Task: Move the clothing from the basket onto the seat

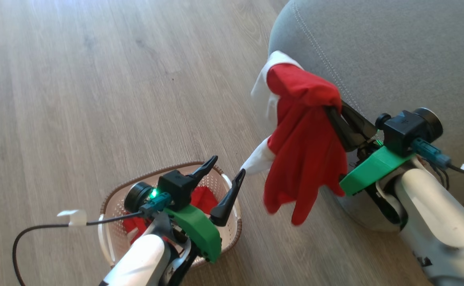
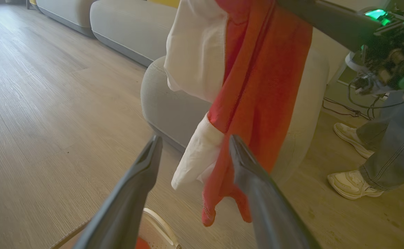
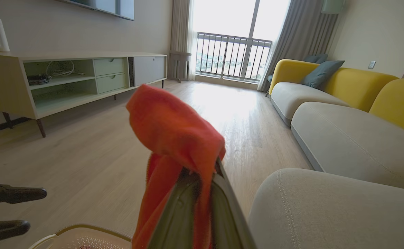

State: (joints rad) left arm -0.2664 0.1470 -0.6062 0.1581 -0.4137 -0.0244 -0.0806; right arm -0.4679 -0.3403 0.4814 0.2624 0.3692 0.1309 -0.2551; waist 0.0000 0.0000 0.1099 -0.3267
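Carry step. Right claw (image 1: pixel 334 112) clamped tight on one red-and-white garment (image 1: pixel 303 155), which hangs mid-frame just beside the edge of the grey seat (image 1: pixel 394 51) at upper right, not yet on it. Left claw (image 1: pixel 228 166) spread wide, empty, above the basket (image 1: pixel 110 192) at lower left.

Next: lift clear over the seat top, then release.

Count: one basket, one garment aloft, probably one more red piece (image 1: pixel 202 198) inside; the arm hides most of it.

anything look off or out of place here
Nothing looks spilled or damaged. The one odd sight is the red garment dangling in mid-air from the right gripper, beside the seat at its rounded edge rather than on it. A person's shoes stand close to the seat.
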